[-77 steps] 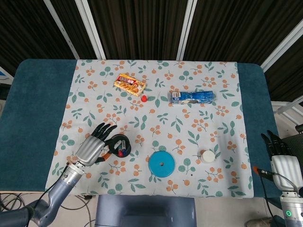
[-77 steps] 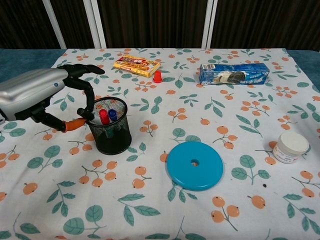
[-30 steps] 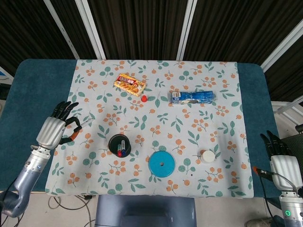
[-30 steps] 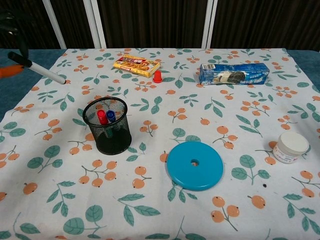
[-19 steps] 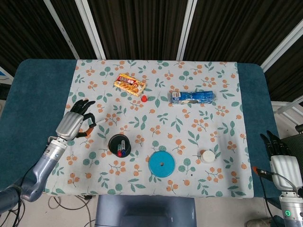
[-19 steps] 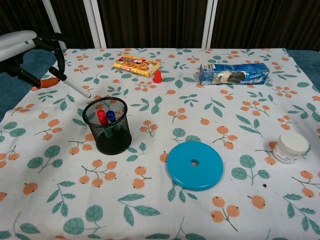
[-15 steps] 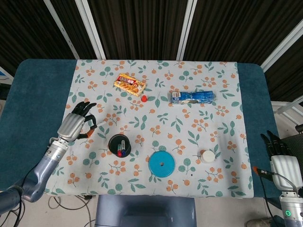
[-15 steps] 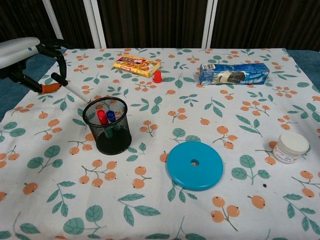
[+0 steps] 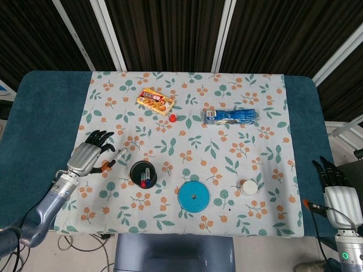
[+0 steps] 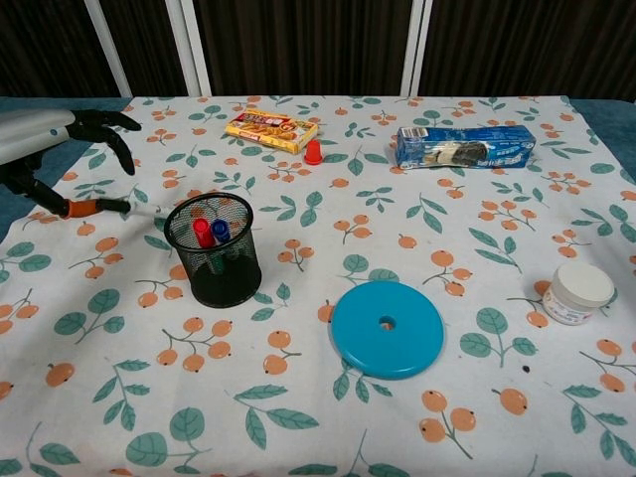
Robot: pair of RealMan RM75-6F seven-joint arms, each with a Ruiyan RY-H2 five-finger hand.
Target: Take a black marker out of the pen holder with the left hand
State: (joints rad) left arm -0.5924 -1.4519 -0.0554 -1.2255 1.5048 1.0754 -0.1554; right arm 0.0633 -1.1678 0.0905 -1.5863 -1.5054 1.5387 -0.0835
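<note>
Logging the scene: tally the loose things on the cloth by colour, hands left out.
Red: 2, the cap and red marker
Blue: 3, the disc, blue marker and biscuit pack
Black: 2, the pen holder and black marker
White: 1, the jar
Yellow: 1, the snack box
Total: 9

The pen holder [image 10: 212, 247] stands on the tablecloth [image 10: 318, 397] at the left side, with two markers [image 10: 213, 231] in it, and the left hand [image 10: 45, 139] is just to the left of it, holding the black marker [image 10: 134, 208] outside the holder. The round disc [image 10: 387, 328] lies to the right of the holder, and the small jar [image 10: 580, 292] is further right, near the edge. Behind them lie the snack box [image 10: 270, 131], the small cap [image 10: 313, 152] and the long packet [image 10: 465, 146], from left to right, and the right hand [image 9: 336, 190] is beside the table's right edge.
</note>
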